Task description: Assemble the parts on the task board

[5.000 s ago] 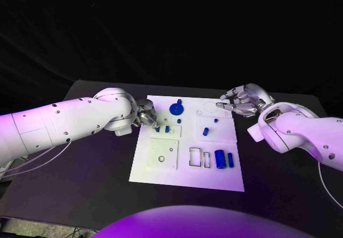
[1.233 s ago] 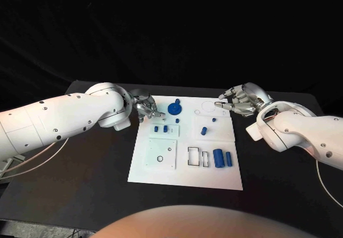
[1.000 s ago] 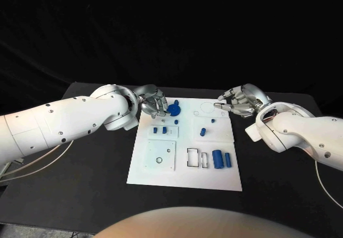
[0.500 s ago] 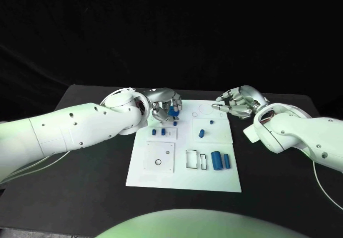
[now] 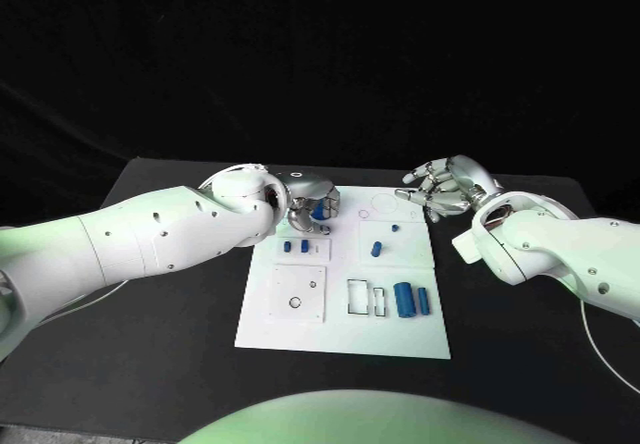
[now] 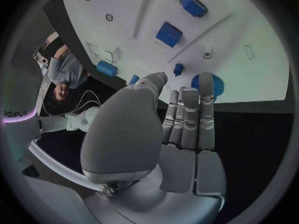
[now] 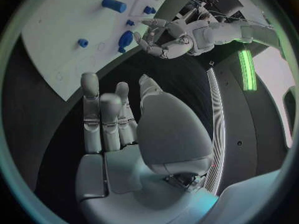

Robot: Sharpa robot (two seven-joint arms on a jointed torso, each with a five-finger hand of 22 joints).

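since earlier, left silver hand (image 5: 310, 208) has advanced over the round blue knob part (image 6: 208, 84) at white task board (image 5: 340, 324) far-left, fingers spread, positioned to grasp; right silver hand (image 5: 447, 188) hovers released.

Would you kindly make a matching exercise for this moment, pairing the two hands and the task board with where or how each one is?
Things:
1. left hand
2. right hand
3. task board

Places or states:
A. flat in the middle of the black table
B. fingers spread, holding nothing, by the board's far right corner
C. at the blue knobbed part near the board's far edge

Pairs: 1-C, 2-B, 3-A
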